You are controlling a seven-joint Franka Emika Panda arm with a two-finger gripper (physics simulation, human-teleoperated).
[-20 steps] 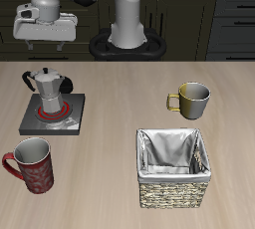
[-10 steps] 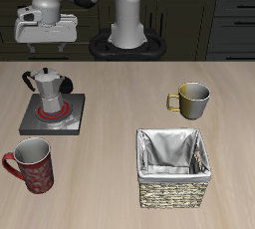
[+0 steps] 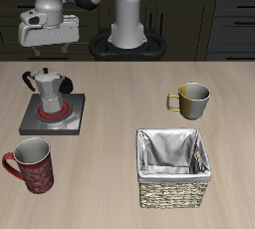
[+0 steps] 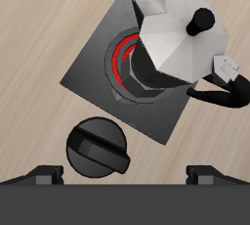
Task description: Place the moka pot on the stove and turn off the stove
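Note:
The silver moka pot (image 3: 45,87) stands upright on the stove (image 3: 33,124), over the round burner. In the wrist view the moka pot (image 4: 178,35) covers most of the coil (image 4: 118,62), and a red arc of coil shows beside its base. The stove (image 4: 96,65) has a round black knob (image 4: 98,148) by the middle of its back edge. My gripper (image 3: 48,45) hangs well above the stove, open, with nothing between its fingers. Seen from the wrist, the gripper (image 4: 125,175) has its two fingertips spread wide, with the knob just ahead of them.
A red mug (image 3: 30,163) stands near the table's front edge, close to the stove. A woven basket (image 3: 174,168) with a grey lining sits at the front. An olive-metal mug (image 3: 190,99) stands behind the basket.
The gripper has shifted a little sideways and turned slightly above the stove. The moka pot and the stove have not moved.

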